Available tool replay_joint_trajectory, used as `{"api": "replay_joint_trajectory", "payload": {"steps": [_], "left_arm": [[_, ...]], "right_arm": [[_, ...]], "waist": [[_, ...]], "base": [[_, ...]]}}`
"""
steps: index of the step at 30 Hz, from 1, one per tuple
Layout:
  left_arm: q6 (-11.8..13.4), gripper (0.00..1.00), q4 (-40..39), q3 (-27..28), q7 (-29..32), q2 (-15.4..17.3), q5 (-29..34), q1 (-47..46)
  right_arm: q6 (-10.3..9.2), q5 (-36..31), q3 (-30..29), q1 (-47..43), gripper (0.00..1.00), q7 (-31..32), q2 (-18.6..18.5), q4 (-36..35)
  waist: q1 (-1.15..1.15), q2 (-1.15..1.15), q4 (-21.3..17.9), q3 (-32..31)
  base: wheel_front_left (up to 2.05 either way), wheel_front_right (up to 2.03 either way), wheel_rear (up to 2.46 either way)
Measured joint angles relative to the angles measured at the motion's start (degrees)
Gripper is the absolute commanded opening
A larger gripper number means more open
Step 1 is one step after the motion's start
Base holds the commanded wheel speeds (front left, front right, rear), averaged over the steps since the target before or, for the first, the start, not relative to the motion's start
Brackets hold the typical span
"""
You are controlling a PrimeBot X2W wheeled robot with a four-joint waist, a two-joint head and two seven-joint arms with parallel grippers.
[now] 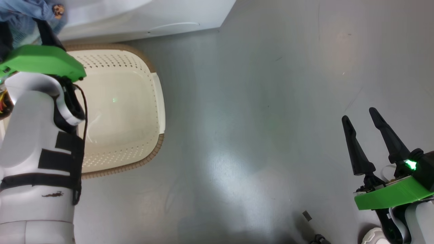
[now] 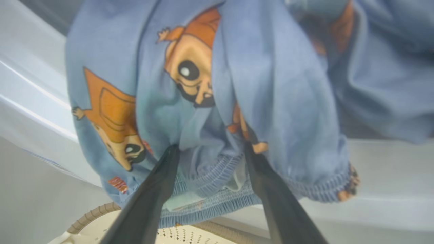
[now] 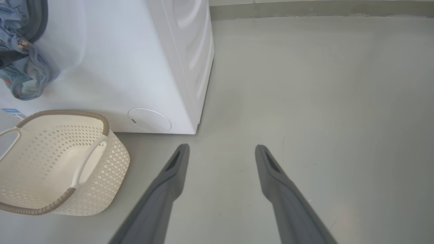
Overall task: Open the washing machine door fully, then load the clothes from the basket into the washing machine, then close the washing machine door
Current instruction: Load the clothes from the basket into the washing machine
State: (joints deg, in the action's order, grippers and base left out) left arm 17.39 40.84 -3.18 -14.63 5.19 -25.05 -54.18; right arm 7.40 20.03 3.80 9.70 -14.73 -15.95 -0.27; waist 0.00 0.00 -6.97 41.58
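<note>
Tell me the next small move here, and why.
Probably push the left hand forward to nudge the clothes deeper: its fingers are spread, and the bundle hangs out over the washing machine front, while the basket is empty.

basket (image 1: pixel 118 128): 1 | washing machine (image 3: pixel 118 67): 1 | clothes (image 2: pixel 271 84): 1 bundle | hands: 2 — left hand (image 2: pixel 209 146), right hand (image 3: pixel 222 146)

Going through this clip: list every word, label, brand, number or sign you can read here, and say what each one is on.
No text here can be read.
Blue label sticker on the washing machine front: too small and cut off at the edge to read.
Red-orange mark on the clothes: blurred, possibly lettering, cannot tell.
Basket: no text seen.
</note>
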Motion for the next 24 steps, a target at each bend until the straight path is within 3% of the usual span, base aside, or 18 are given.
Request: {"api": "replay_joint_trajectory", "payload": {"steps": [6,8,11,12,13,15,17,24], "left_arm": [[0.0,1.0,-0.6,1.3,0.0,-0.2,2.4,-0.4],[0.0,0.91,-0.7,1.7,0.0,-0.4,2.7,-0.4],[0.0,0.92,-0.7,2.4,0.0,-0.5,3.5,-0.4],[-0.2,0.84,-0.6,2.7,0.0,-0.6,3.8,-0.4],[-0.3,0.59,-0.7,2.9,0.0,-0.6,4.0,-0.4],[-0.4,0.38,-0.8,3.4,0.0,-0.6,4.5,-0.4],[-0.9,0.0,-1.2,3.6,0.0,-0.7,5.3,-0.4],[-2.1,0.0,-2.5,4.0,0.0,-1.8,6.2,0.0]], "right_arm": [[0.0,0.4,-0.2,0.4,1.0,0.0,0.0,0.0],[-0.01,0.6,-0.2,0.9,1.0,0.0,0.0,0.0],[0.0,0.8,-0.2,1.1,1.0,0.0,0.1,0.1],[0.0,0.9,-0.2,1.2,1.0,0.0,0.1,0.1],[0.0,0.9,-0.2,1.2,1.0,0.0,0.1,0.1],[0.0,1.2,-0.2,1.2,1.0,0.0,0.1,0.2],[0.0,1.3,-0.2,1.2,1.0,0.0,0.1,0.3],[0.0,1.3,-0.2,2.0,1.0,0.0,0.4,0.6]], "waist": [[0.0,0.0,-0.1,1.2],[0.0,0.0,-0.1,1.3],[0.0,0.0,0.0,1.1],[0.0,0.0,0.0,1.0],[0.0,0.0,0.0,0.9],[0.0,0.0,0.1,0.6],[0.0,0.0,0.3,0.5],[0.0,0.0,0.7,0.3]], "base": [[0.0,0.0,0.0],[0.0,0.0,0.0],[0.0,0.0,0.0],[0.0,0.0,0.0],[0.0,0.0,0.0],[0.0,0.0,0.0],[0.0,0.0,0.0],[0.0,0.0,0.0]]}}
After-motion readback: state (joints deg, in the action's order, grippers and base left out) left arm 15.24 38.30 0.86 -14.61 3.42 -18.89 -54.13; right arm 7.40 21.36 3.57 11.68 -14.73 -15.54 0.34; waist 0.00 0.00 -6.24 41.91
